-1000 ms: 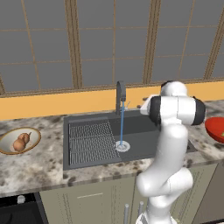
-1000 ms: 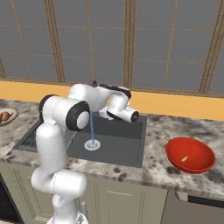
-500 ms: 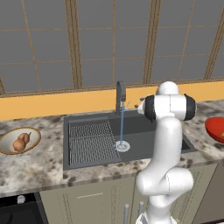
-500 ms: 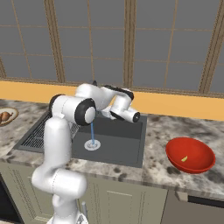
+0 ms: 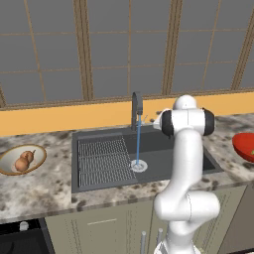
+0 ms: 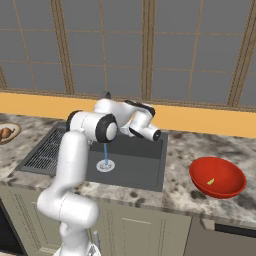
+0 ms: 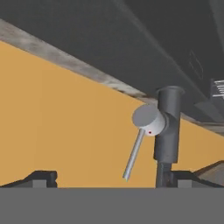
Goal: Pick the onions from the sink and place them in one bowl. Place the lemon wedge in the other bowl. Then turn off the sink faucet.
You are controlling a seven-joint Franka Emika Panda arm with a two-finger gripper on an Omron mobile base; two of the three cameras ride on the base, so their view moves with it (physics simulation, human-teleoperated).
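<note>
Hand view, nearest first: two dark fingertips [image 7: 39, 177] at the lower corners, spread wide apart with nothing between them, so the gripper [image 7: 109, 179] is released. Past them the sink faucet [image 7: 168, 131], its post close to the right fingertip. The pale lever [image 7: 134, 153] slants off a round grey knob. Behind it is the orange wall strip.

Left base view: white arm rises in front of the sink [image 5: 149, 163], its dark-jointed elbow over the basin's right half, hiding most of the hand. A thin blue water stream [image 5: 138, 141] falls from the spout to the round white drain [image 5: 139, 166]. Ribbed rack fills the basin's left half. On the counter, far left, the beige bowl [image 5: 37, 149] holds both onions [image 5: 24, 159], touching each other. A slice of the red bowl [image 5: 245, 146] shows at the right edge.

Right base view: forearm reaches across the back of the basin, near the faucet. The whole red bowl sits on the counter right of the sink, with the lemon wedge [image 6: 211, 181] inside as a tiny yellow sliver. The beige bowl is clipped at the left edge.
</note>
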